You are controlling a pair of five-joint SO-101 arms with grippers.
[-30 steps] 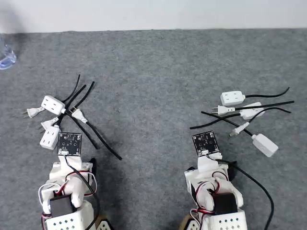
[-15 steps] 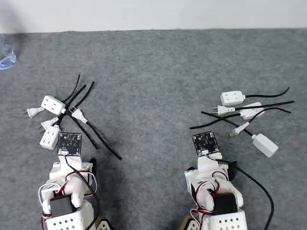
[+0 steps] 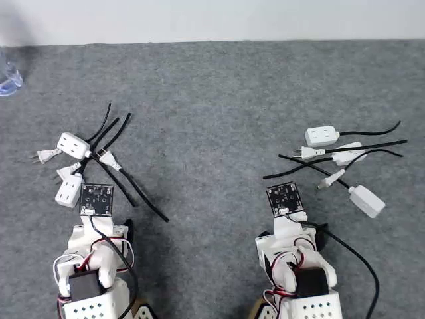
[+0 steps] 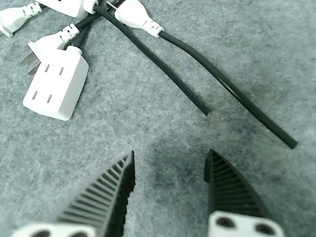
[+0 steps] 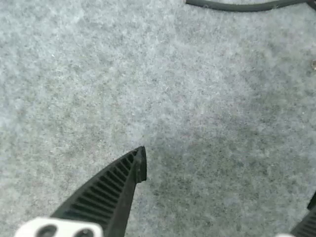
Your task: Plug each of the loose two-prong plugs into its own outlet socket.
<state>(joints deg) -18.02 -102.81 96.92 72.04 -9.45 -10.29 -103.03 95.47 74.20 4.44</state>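
Observation:
On the left lie two white outlet sockets (image 3: 72,144) (image 3: 68,191) among black cords, with three white two-prong plugs (image 3: 43,156) (image 3: 106,158) (image 3: 66,173) loose around them. My left gripper (image 4: 170,160) hangs open over bare carpet, a short way from the nearer socket (image 4: 53,89) and a plug (image 4: 136,15). On the right lie three outlet sockets and loose plugs (image 3: 307,153) (image 3: 332,179). My right gripper (image 5: 227,177) is wide open above bare carpet, and a black cord (image 5: 237,6) lies beyond it.
Grey carpet (image 3: 212,100) covers the table up to a white wall at the back. Both arms (image 3: 93,259) (image 3: 295,259) sit folded at the near edge. A clear object (image 3: 8,76) stands at the far left edge. Two cut cord ends (image 4: 205,109) (image 4: 292,144) lie near the left gripper.

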